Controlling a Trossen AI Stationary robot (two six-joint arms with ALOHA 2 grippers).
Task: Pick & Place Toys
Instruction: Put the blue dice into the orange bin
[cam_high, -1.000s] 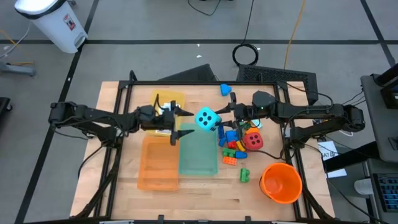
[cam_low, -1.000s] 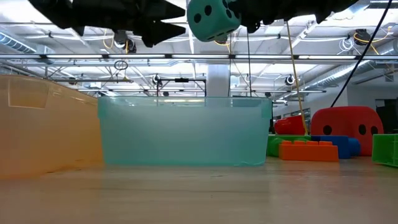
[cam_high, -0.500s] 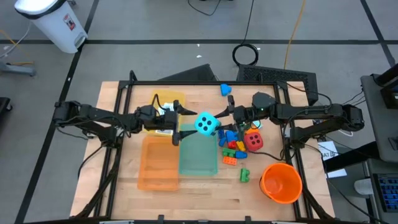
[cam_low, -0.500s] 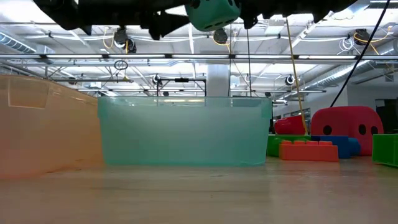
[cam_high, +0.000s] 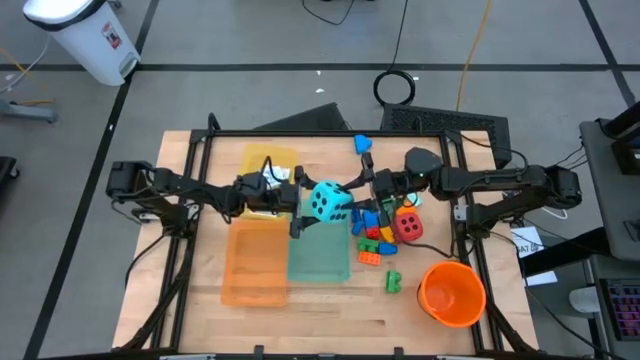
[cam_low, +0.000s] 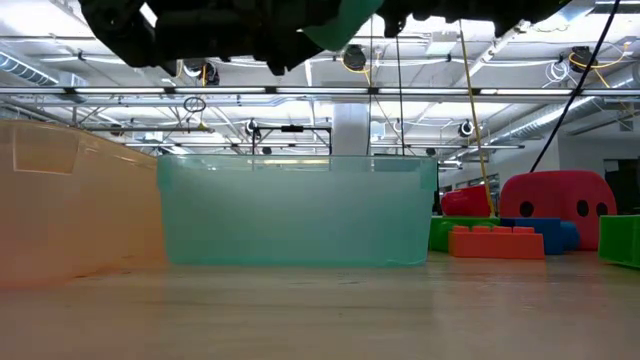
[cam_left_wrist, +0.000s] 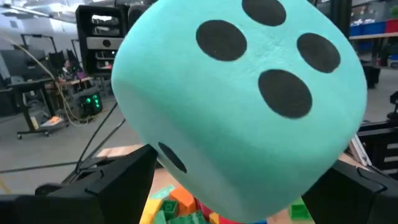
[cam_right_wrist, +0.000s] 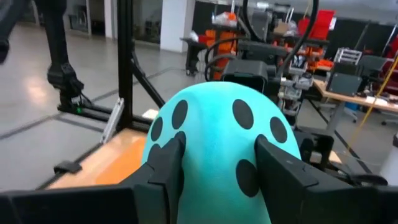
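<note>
Right hand (cam_right_wrist: 217, 180) pinching soft rounded teal die (cam_high: 328, 201)

Teal die (cam_left_wrist: 242, 106) looks soft and matt, a faintly fuzzy foam-like skin with flat black dots. The bench (cam_high: 330, 310) is pale, smooth wood. Teal tray (cam_low: 298, 212) is frosted translucent plastic; the orange bucket (cam_high: 452, 293) is glossy plastic, like the bricks (cam_high: 374, 240).
</note>
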